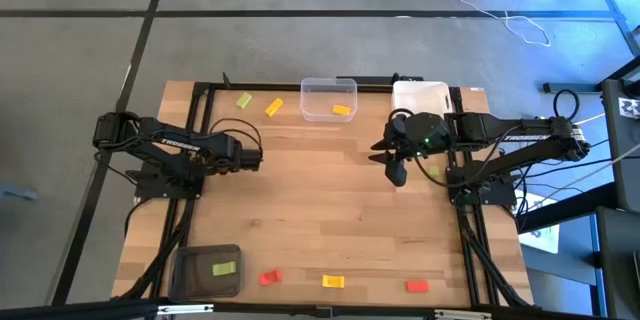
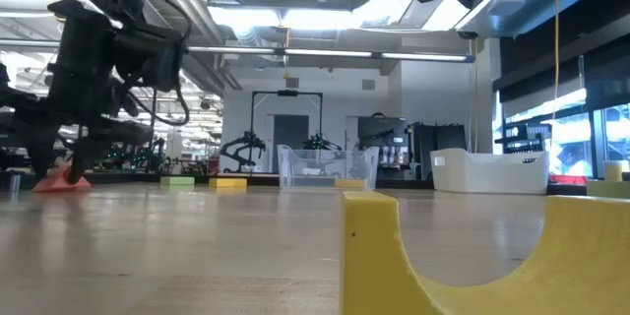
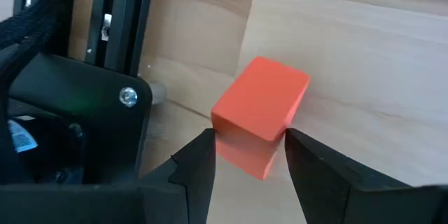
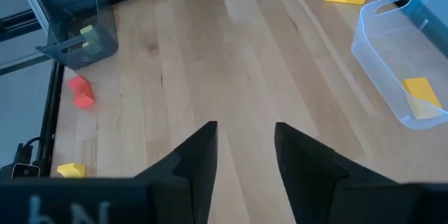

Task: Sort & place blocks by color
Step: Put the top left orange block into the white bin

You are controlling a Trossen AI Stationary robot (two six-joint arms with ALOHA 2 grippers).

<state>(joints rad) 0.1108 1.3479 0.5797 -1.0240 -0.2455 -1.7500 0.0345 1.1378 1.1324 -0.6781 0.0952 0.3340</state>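
A red block sits between my open left gripper fingers on the table's left side, resting on the wood, while my right gripper hovers parted and empty near the clear bin.

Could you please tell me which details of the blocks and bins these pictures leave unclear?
- White bin, high view: the right arm covers its near edge, so its contents are partly hidden.
- Red block, left wrist view: between the open left gripper fingers; its underside is out of sight.
- Low view: a yellow block right at the lens blocks the table behind it.
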